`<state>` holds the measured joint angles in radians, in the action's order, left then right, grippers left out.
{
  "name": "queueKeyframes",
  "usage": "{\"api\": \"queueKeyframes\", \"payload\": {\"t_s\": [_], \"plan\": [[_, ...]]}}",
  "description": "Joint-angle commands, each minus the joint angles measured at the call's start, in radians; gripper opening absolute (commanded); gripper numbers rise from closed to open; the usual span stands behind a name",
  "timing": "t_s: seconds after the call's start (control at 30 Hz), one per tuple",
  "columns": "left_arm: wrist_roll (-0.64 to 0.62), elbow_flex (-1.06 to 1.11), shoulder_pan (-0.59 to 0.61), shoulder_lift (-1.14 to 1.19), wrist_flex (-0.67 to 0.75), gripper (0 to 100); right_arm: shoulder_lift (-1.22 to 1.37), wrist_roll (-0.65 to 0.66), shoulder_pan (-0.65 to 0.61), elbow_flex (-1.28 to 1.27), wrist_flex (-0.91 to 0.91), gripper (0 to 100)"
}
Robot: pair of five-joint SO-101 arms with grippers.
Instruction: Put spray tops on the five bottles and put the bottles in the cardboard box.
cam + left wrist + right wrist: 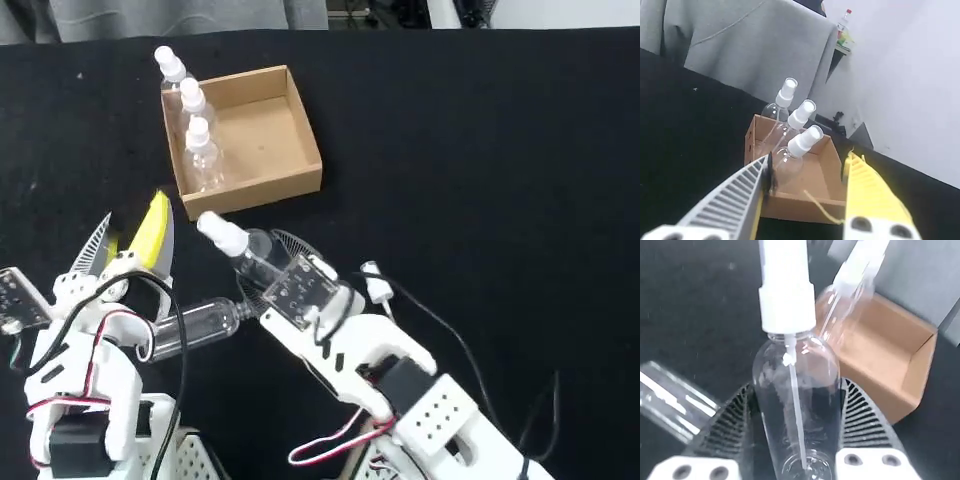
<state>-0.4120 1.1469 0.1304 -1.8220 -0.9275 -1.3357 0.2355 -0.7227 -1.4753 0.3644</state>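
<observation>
The cardboard box [297,128] sits on the black table [480,150], close to the arms. Three bottles [203,152] stand in a row along one side of the box, and each one has a white spray top on it. The left wrist view shows the three bottles [795,125] leaning a bit against the wall of the cardboard box [800,205]. The right gripper [265,262] is closed around a fourth bottle [256,250], which has its spray top on too. This bottle is tilted, with its top pointing at the near wall of the box. In the right wrist view the right gripper [797,405] has one dark finger on each side of the fourth bottle [795,380]. The left gripper [132,210] has its grey and yellow fingers part open, with nothing between them. A fifth bottle [195,325] lies on its side on the table between the two arms, with no top on. A loose spray top [376,285] lies on the table just beside the right arm.
</observation>
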Motion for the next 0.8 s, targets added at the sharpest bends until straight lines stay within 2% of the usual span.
{"api": "queueKeyframes", "payload": {"t_s": [0.0, 0.23, 0.47, 0.77], "plan": [[-0.012, -0.028, 0.012, -0.003, 0.023, 22, -0.119, 0.002, 0.026, 0.007, -0.021, 11.3], [-0.012, 0.008, 0.002, -0.003, 0.025, 22, -0.271, 0.002, 0.02, -0.067, -0.02, 11.3], [-0.003, 0.084, -0.117, -0.003, 0.1, 22, -0.289, 0.002, 0.02, -0.087, -0.02, 11.3], [0.126, 0.09, -0.291, -0.003, 0.092, 22, -0.289, 0.002, -0.015, -0.079, 0.04, 11.3]]}}
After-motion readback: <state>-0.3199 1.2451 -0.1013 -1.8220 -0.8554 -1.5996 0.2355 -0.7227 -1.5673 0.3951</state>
